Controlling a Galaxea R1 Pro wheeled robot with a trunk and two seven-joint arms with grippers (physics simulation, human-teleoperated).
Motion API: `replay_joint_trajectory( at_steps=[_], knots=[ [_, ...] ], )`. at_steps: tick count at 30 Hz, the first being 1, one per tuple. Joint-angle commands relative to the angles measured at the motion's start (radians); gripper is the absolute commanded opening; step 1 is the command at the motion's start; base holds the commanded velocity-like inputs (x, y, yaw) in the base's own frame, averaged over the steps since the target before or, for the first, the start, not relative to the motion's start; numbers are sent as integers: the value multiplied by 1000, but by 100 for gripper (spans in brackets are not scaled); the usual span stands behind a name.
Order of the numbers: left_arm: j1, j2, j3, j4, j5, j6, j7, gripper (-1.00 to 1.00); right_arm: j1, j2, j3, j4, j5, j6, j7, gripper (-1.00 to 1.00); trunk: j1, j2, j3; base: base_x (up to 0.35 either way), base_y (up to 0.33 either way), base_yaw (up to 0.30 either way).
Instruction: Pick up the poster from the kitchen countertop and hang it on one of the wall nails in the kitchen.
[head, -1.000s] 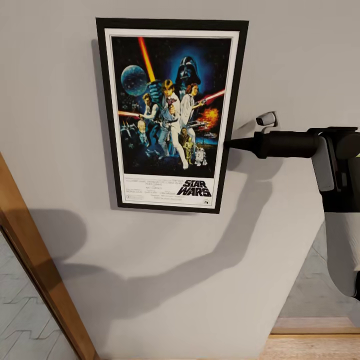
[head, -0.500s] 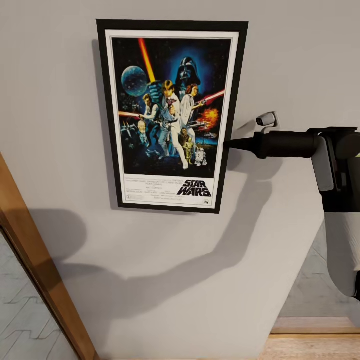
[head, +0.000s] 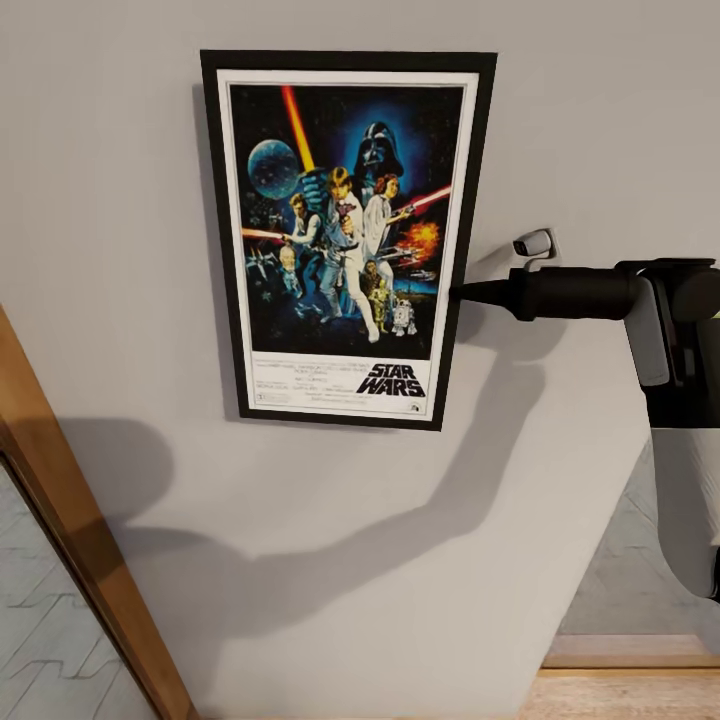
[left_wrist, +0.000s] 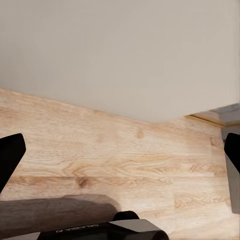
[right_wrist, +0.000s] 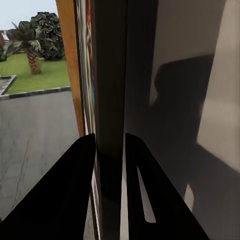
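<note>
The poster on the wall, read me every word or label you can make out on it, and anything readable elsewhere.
"STAR WARS": black lettering on the white strip at the bottom of the poster.
Fine credit lines beside and below that title: too small to read.
Pale lettering on the dark part at the edge of the left wrist view: too blurred to read.

Nail behind poster hidden; whether the frame hangs on one cannot be told. Small print under the lettering too fine to read. Right gripper fingertips merge with frame edge in head view. Wooden door frame cut off at left. Left gripper fingers cut by both side edges of the wrist view.
</note>
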Motion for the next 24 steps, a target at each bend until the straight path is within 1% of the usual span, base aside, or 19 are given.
replay_joint_trajectory(
  at_steps=[1,12,16,17,18,19,20,21,22,24],
  knots=[
    [-1,1,-8,-2,8,-5,0,100,-1,-1,1,0,-3,5,0,-100,1,-2,-2,0,0,0],
    [-1,1,-8,-2,8,-5,0,100,-1,-1,1,0,-3,5,0,-100,1,-2,-2,0,0,0],
    [22,-6,-8,-1,2,-4,8,100,-1,1,1,2,-3,6,0,-100,1,-2,-2,148,0,0],
    [28,-7,-8,-1,1,-4,8,100,-1,-10,53,-19,-27,-36,32,-100,1,-2,-2,159,0,0],
    [33,-7,-8,-1,1,-4,9,100,-1,-4,48,-19,-29,-40,26,-100,1,-2,-2,128,0,0],
    [39,-7,-8,-1,1,-4,9,100,-1,2,58,-14,-32,-51,21,-100,1,-2,-2,82,0,0],
    [42,-8,-8,-1,1,-4,9,100,-1,3,60,-9,-34,-48,15,-100,1,-2,-2,65,0,0],
    [43,-8,-8,-1,1,-4,9,100,-1,3,65,-5,-39,-52,10,100,1,-2,-2,52,0,0],
    [45,-8,-9,-1,0,-4,10,100,-1,3,0,10,-3,7,0,100,1,-2,-2,27,0,0],
    [45,-8,-9,-1,0,-4,10,100,-1,3,-1,13,-2,7,-1,100,1,-2,-2,15,0,0]
  ],
)
